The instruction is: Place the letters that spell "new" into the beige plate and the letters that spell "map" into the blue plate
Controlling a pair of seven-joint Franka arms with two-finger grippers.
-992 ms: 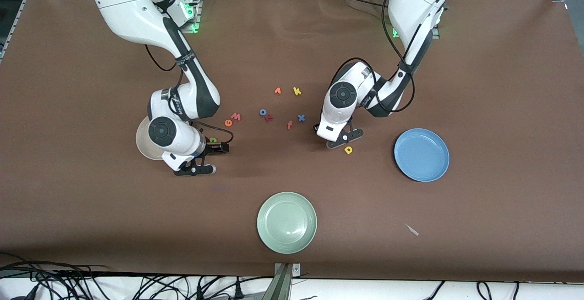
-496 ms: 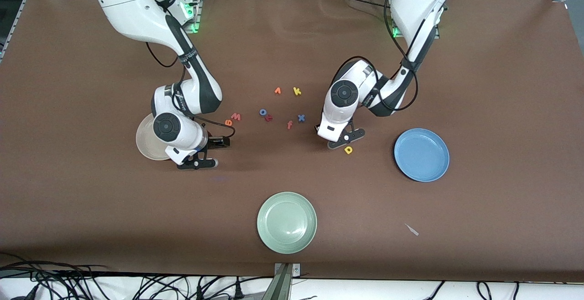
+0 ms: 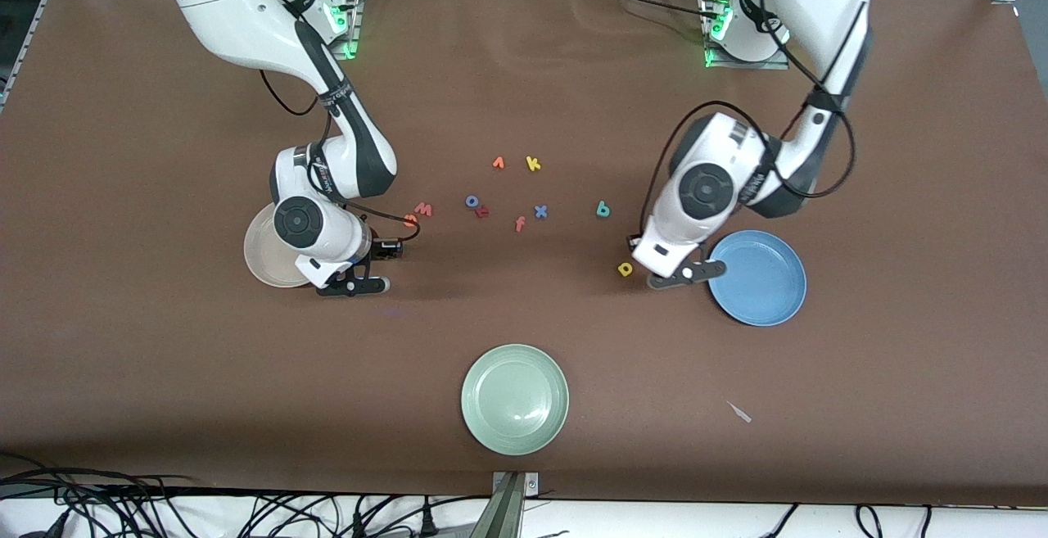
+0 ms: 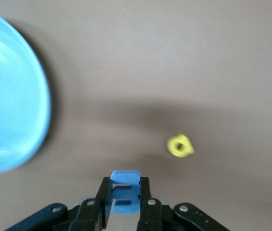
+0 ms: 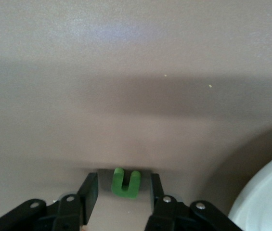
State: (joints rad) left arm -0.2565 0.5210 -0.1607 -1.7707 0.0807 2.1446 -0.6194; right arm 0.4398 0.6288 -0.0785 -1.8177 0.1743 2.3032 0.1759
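My left gripper (image 3: 686, 274) is shut on the periwinkle-blue m (image 4: 125, 197) and hangs over the table beside the blue plate (image 3: 757, 278). The yellow a (image 3: 625, 269) lies close by on the table, and the teal p (image 3: 603, 210) lies farther from the front camera. My right gripper (image 5: 123, 177) is down at the table next to the beige plate (image 3: 260, 264). Its jaws stand open around the green n (image 5: 126, 185), with a gap on each side. The orange e (image 3: 410, 220) and the red-pink w (image 3: 423, 209) lie just past that hand, toward mid-table.
Loose letters lie mid-table: a blue o (image 3: 472, 201), a dark red letter (image 3: 482, 211), an orange f (image 3: 519, 223), a blue x (image 3: 540, 211), an orange v (image 3: 499, 163) and a yellow k (image 3: 533, 164). A pale green plate (image 3: 515, 399) sits near the front edge.
My left arm has carried the m away from the letters to the blue plate's rim, uncovering the teal p. My right gripper's jaws have narrowed around the green n.
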